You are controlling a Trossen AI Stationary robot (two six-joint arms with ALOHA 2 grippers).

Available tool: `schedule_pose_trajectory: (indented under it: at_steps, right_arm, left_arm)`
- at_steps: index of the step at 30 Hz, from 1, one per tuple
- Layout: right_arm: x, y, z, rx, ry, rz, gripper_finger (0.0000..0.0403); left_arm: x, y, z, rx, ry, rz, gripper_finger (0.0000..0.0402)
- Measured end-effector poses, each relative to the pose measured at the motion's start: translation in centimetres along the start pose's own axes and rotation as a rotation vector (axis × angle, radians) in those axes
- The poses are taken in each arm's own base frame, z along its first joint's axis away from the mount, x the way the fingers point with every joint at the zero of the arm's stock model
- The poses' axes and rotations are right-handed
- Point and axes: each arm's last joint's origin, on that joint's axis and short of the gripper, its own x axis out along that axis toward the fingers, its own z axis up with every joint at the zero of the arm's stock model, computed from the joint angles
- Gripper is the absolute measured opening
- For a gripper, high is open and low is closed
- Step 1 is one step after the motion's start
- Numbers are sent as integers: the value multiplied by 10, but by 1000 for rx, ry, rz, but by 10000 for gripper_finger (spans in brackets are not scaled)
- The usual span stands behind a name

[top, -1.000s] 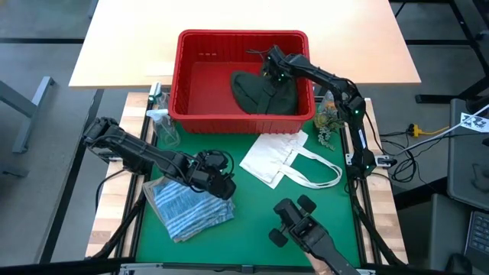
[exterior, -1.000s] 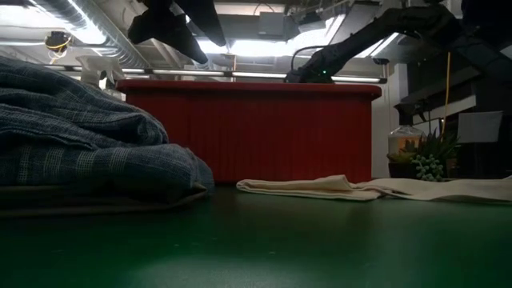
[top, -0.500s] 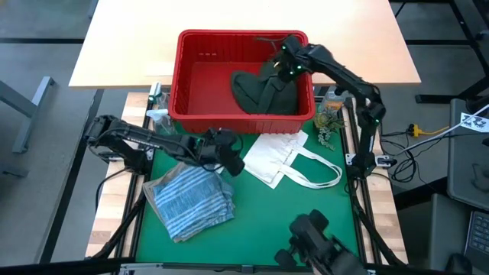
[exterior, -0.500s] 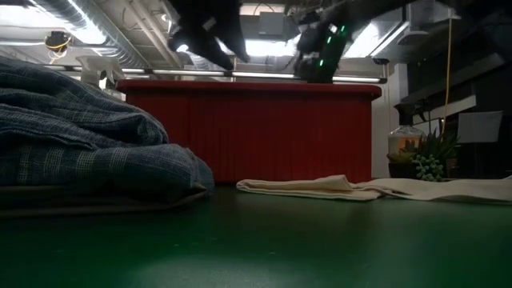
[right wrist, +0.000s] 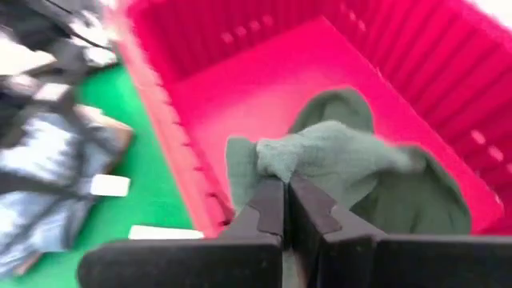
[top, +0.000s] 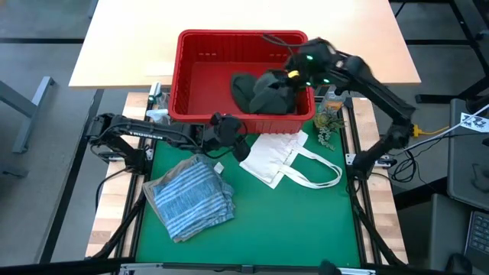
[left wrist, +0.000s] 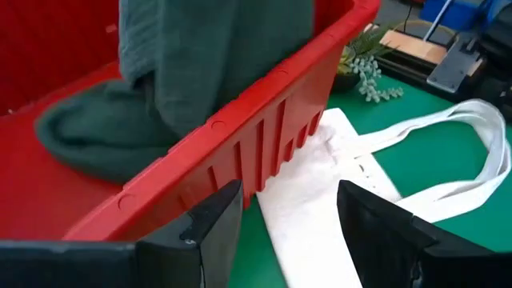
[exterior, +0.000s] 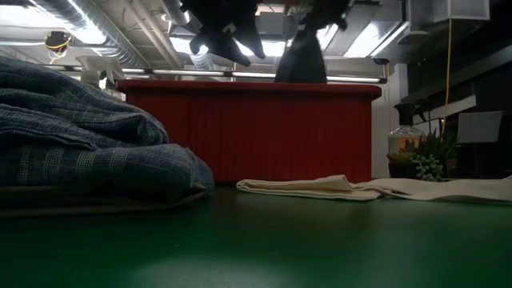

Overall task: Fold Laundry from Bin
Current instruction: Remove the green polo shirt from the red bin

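- Hanging from the right gripper (right wrist: 285,210) at the upper right of the high view: the dark green garment (top: 267,93), thick soft knit, bunched into folds, its upper part raised above the bin (top: 200,76) and its lower part pooled on the bin floor. The fingers are pinched together on a fold of the cloth.
- In the low view the same garment (exterior: 301,60) shows as a dark strip dangling above the bin's rim (exterior: 248,86), upper centre of the frame.
- Bin: large red plastic crate, ribbed walls with slots near the top, thick rim, upper centre of the high view.
- Left gripper (left wrist: 288,210): fingers spread apart, holding nothing, poised just outside the bin's near wall, centre of the high view, above an edge of the tote bag (top: 276,156).
- Blue-white striped shirt (top: 188,198): folded into a rumpled stack on the green mat (top: 260,221), lower left of the high view; it fills the left of the low view as layered striped folds.
- Tote bag: flat, white, with loop handles, lying right of centre on the mat, just below the bin.
- Small plant (top: 327,126): beside the bin's right near corner.
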Motion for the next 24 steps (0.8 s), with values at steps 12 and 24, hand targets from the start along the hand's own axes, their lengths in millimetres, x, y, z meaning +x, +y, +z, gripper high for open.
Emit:
schedule_pose_trajectory:
  at_steps: [12, 24]
  right_arm:
    - [-117, 64, -16, -133, -285, 220, 1]
    - [-225, 80, -34, -85, -665, 737, 1]
  left_arm:
    - [-2, -8, 0, 65, 49, -204, 199]
    - [-12, -22, -7, 92, 61, -270, 199]
